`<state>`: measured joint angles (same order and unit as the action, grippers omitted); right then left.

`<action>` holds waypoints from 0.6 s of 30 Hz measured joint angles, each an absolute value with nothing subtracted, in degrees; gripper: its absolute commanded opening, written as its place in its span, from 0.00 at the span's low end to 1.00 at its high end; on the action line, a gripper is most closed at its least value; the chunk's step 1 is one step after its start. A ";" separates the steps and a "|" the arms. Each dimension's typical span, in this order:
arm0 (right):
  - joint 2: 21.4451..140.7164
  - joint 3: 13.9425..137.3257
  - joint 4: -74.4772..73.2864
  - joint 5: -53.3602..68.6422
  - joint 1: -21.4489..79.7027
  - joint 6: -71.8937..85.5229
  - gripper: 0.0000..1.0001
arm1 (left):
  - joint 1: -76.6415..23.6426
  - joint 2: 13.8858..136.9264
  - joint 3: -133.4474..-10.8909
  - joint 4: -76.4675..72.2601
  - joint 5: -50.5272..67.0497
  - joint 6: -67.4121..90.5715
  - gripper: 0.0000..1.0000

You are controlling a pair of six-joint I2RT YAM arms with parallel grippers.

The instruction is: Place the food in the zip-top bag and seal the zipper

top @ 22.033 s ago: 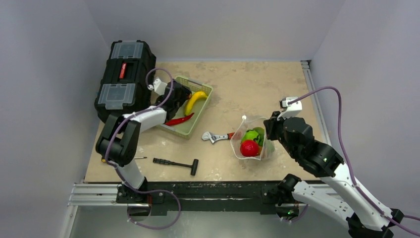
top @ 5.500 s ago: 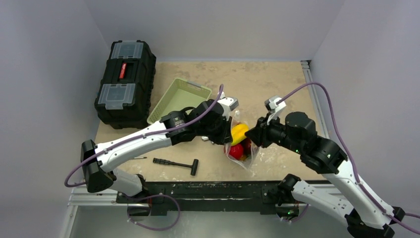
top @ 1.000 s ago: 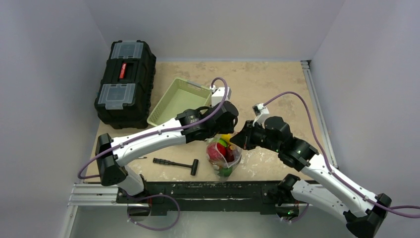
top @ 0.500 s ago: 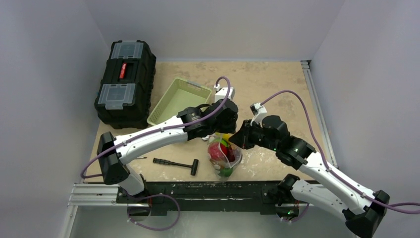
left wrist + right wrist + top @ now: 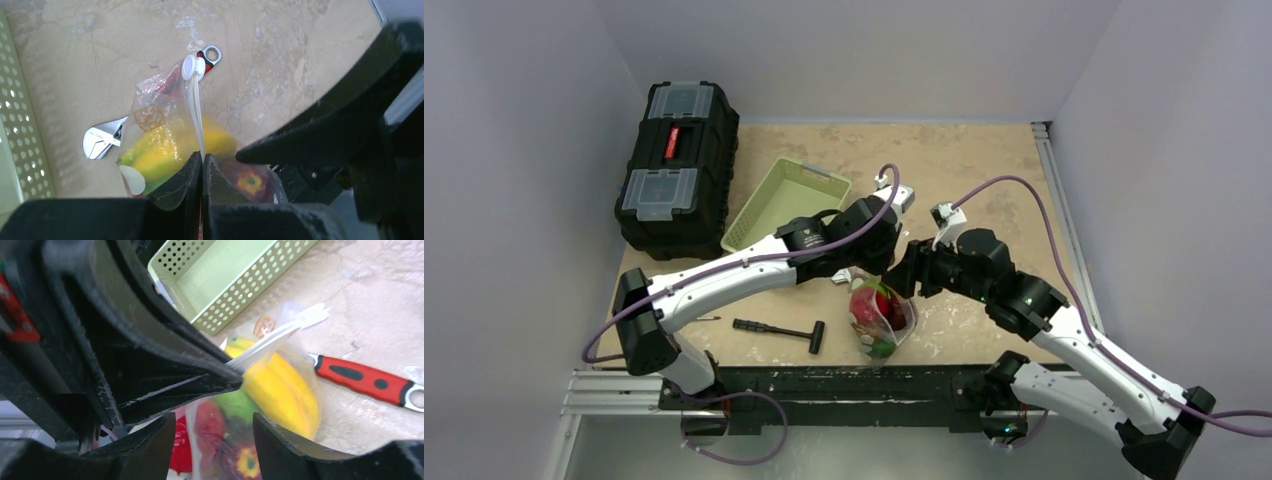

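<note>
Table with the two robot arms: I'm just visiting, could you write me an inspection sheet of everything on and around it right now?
Surface: beige table, blotchy marks.
Job's things: zip-top bag held by its top edge, food inside, none seen loose; zipper with its white slider at the far end.
Clutter: black toolbox; green basket, nothing in it; hammer; screwdriver; red-handled wrench beside the bag.
Hands: left hand shut on the zipper; right hand open, a finger on either side of the bag.
Cables: purple cables, one looping over each arm.
Surroundings: plain pale walls on three sides; metal rails and a black beam along the table's edges.
</note>
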<state>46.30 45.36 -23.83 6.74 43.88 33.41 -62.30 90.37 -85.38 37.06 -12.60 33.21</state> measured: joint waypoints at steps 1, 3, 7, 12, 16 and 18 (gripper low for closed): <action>46.09 46.04 -24.67 6.13 43.88 32.67 0.63 | -62.15 89.49 -84.49 36.47 -11.22 31.57 0.00; 45.01 47.44 -25.82 4.82 43.88 30.79 0.68 | -61.41 86.56 -81.89 35.38 -7.55 27.09 0.00; 40.38 48.29 -25.91 2.63 43.88 27.40 0.70 | -58.37 80.29 -78.15 34.00 2.46 19.55 0.00; 35.79 47.07 -21.69 4.34 43.88 22.04 0.69 | -50.94 77.34 -77.67 33.52 20.14 11.77 0.00; 32.82 42.70 -15.51 8.19 43.88 17.96 0.68 | -47.03 77.91 -77.76 34.94 31.33 6.74 0.00; 32.38 41.06 -12.62 10.70 43.88 16.45 0.66 | -46.17 78.61 -77.82 35.81 35.44 4.97 0.00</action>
